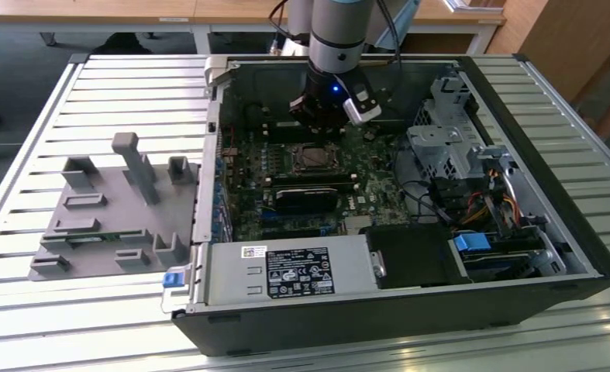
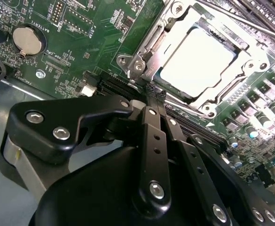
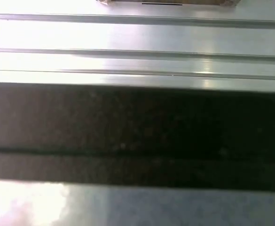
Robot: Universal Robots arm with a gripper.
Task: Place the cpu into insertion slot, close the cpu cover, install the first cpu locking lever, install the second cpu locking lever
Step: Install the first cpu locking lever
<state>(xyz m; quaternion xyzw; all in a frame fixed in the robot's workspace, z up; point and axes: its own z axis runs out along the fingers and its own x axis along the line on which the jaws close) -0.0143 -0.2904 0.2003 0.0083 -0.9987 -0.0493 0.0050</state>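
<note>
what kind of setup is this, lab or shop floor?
Looks like a robotics lab or test workshop: an open computer case lies on a slatted aluminium table, a grey fixture block sits beside it, and wooden desks stand behind.

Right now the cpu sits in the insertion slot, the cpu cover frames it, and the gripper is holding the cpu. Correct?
Not quite. The cpu is in the insertion slot with the cpu cover around it, but the second wrist view shows the gripper holding nothing, just beside the cover's edge.
</note>
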